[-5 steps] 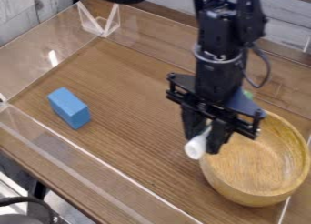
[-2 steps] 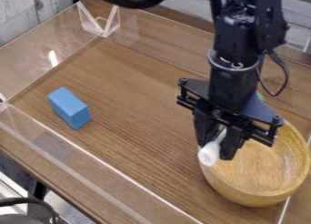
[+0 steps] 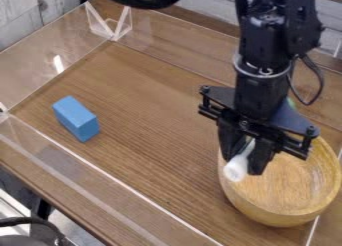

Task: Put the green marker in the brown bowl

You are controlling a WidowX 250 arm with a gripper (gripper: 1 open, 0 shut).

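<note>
Pincer [image 3: 249, 162] grips the green marker [image 3: 238, 168] above the brown bowl's [image 3: 310, 205] left rim; carrying step, next move inward, then release.

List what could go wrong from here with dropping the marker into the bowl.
1. The tool holds the green marker just inside the near rim of the brown bowl; released here, it might strike the rim and bounce onto the table.
2. Only the marker's white end shows below the fingers, so the grip may be shallow and it could slip early.
</note>
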